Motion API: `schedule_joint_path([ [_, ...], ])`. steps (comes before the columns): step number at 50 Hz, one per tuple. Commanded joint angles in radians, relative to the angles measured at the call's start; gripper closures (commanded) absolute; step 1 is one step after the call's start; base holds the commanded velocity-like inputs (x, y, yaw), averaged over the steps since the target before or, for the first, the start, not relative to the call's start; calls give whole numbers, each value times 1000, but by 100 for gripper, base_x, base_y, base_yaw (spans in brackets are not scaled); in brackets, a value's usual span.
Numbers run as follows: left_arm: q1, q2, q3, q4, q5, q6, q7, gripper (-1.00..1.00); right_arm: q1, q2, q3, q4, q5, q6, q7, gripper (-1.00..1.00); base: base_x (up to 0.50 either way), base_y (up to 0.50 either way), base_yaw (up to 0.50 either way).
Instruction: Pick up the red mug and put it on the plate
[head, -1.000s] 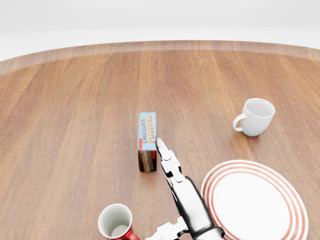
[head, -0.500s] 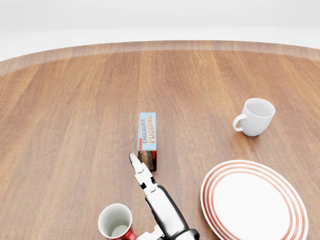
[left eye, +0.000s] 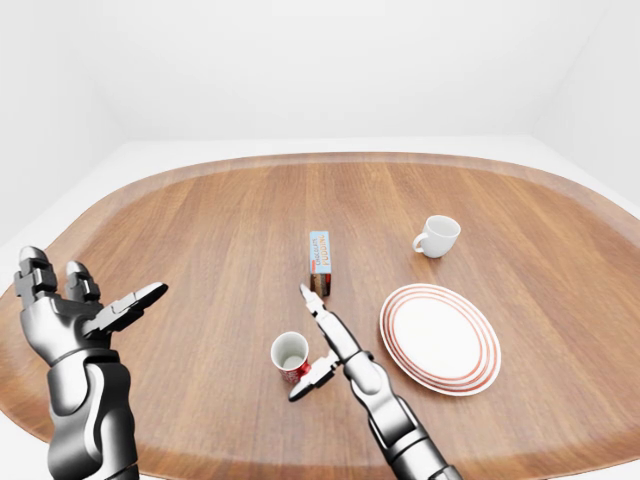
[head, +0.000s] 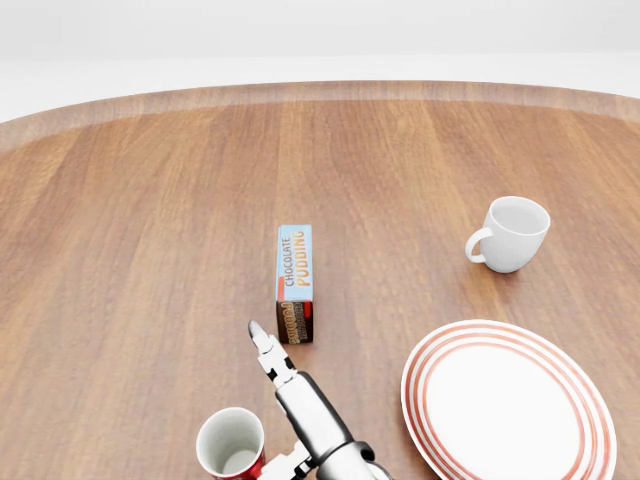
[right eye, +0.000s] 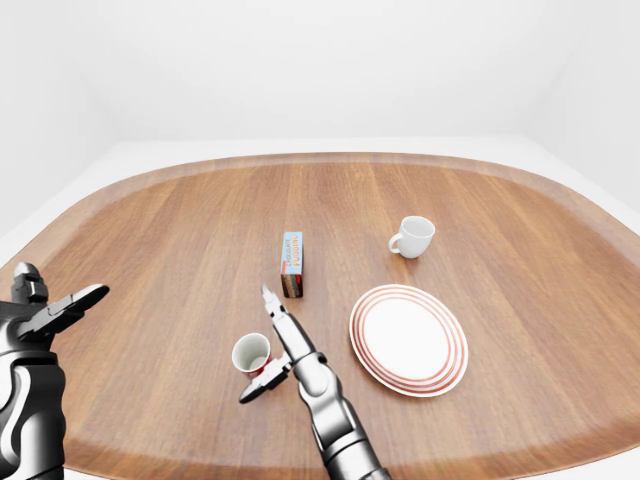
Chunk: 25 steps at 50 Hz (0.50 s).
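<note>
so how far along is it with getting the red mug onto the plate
Nothing is done yet: the red mug stands on the table, apart from the empty plate. In hand: the right hand is open beside the mug, not gripping. Left: grasp, lift, place.

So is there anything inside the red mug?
The red mug looks empty: its pale inside shows down to a greyish bottom. The right hand stands open beside it, not in it. The head view's bottom edge cuts off the mug's lower body.
</note>
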Motion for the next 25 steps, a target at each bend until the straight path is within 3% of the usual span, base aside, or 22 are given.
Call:
schedule_joint_path([
  [1, 2, -2, 1, -8, 0, 0, 1, -100, -30, 17, -28, 109, -23, -10, -5, -100, 0, 0, 0],
  [19, -1, -1, -3, 12, 2, 0, -3, -100, -47, 21, -42, 187, -53, -17, -16, -100, 0, 0, 0],
  [22, -1, -1, -3, 12, 2, 0, -3, -100, -61, 22, -46, 237, -61, -35, -29, -100, 0, 0, 0],
  [25, 0, -1, -4, 10, 2, 0, -2, -100, -48, 24, -43, 208, -66, -10, -18, -100, 0, 0, 0],
])
